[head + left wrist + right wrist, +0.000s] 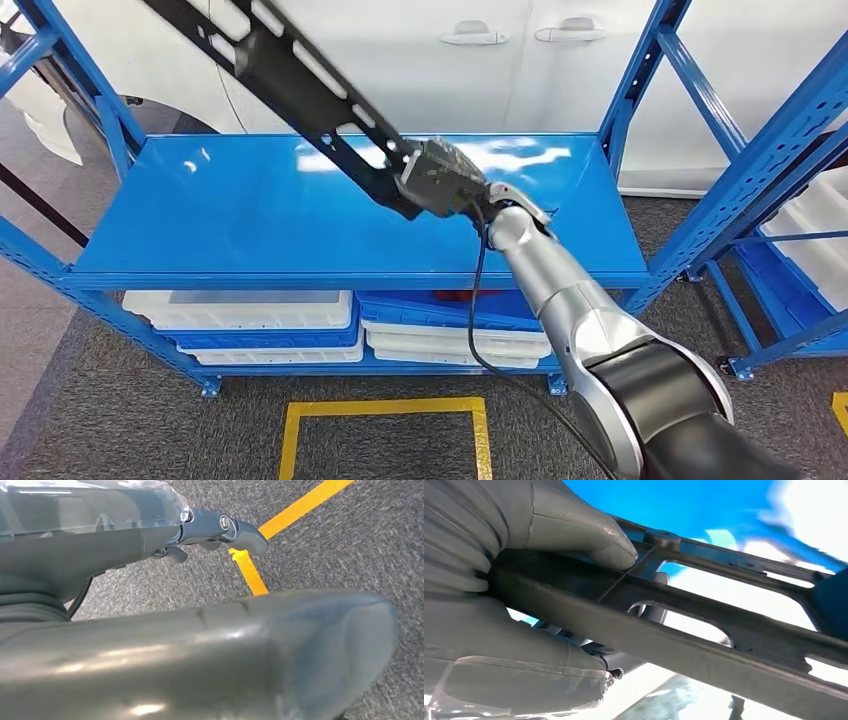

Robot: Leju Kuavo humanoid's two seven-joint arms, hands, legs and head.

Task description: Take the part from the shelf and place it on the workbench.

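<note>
Part [300, 85], a long black slotted bar, is clamped in the right hand [445, 180] at its near end; its thumb [589, 540] presses on one rail, and the bar rises left and far, cut off at the frame's top, above the blue shelf [250, 215]. No writing is legible anywhere. White and blue bins [240, 312] sit on the lower level; grey carpet carries yellow floor tape [385, 408], a white car [420, 60] behind. The left hand [220, 530] hangs over the carpet, fingers open, holding nothing.
</note>
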